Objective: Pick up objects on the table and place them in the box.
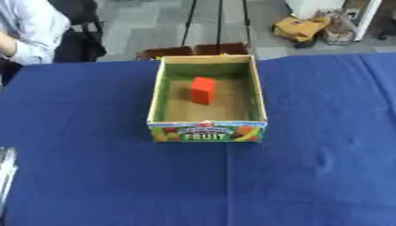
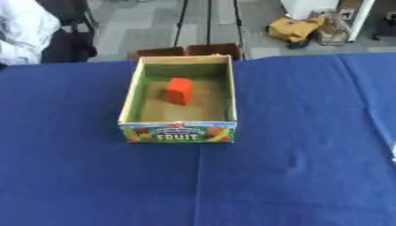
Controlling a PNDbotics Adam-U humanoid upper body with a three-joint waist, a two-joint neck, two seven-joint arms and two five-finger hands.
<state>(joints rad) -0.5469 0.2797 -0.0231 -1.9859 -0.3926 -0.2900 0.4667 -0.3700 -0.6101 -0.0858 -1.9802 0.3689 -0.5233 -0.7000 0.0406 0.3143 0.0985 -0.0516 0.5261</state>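
A cardboard box (image 1: 155,95) with green inner walls and a "FRUIT" label on its front stands open in the middle of the blue table. Inside it an orange-red block (image 1: 203,90) stands upright on the brown floor, toward the back. No loose objects show on the cloth around the box. A silvery-grey part of my left hand (image 1: 5,172) shows at the left edge of the left eye view, well away from the box. A thin pale sliver at the right edge of the right eye view seems to be my right hand (image 2: 394,152).
A blue cloth (image 1: 309,167) covers the table, with shallow creases right of the box. A person in a light shirt (image 1: 27,31) sits at the far left corner. Beyond the far edge are a brown carton (image 1: 197,49) and a yellow bag (image 1: 300,28) on the floor.
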